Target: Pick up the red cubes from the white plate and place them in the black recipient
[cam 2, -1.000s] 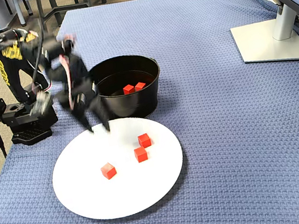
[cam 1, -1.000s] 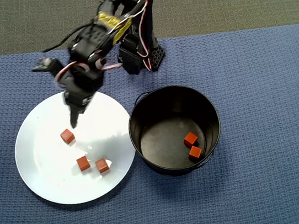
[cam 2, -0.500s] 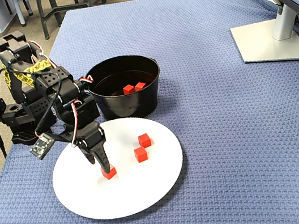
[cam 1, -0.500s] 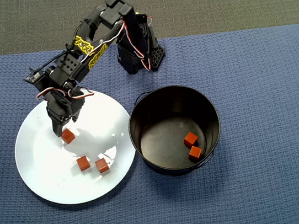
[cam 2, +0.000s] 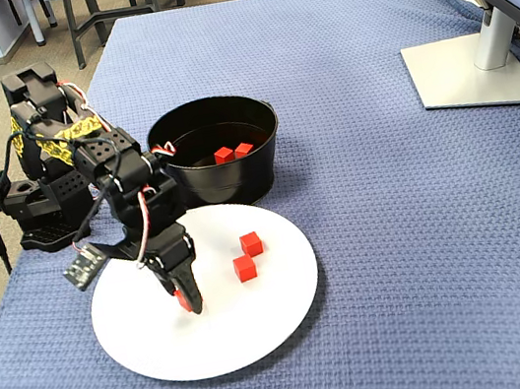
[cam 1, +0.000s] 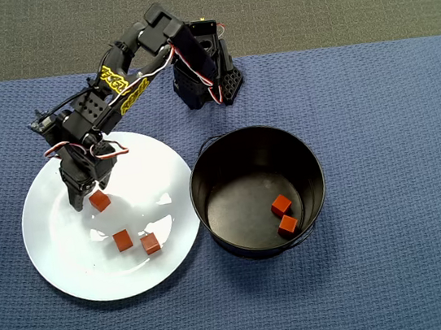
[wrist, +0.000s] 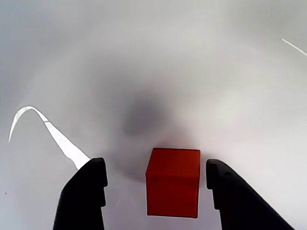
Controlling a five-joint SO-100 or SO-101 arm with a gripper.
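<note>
red cube (wrist: 173, 182) between pincer (wrist: 156, 184) tips

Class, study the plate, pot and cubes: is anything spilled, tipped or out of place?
Nothing stands out. Three red cubes sit on the white plate, two lie inside the upright black pot, none on the cloth.

Overhead view: looks straight down from high above the gripper (cam 1: 86, 199), arm base at the picture's top.
Fixed view: stands off to the side, angled down across the table.
Wrist view: rides just behind the gripper (wrist: 156, 191), very near.
Shared: the white plate (cam 2: 270, 313) (in all three).
</note>
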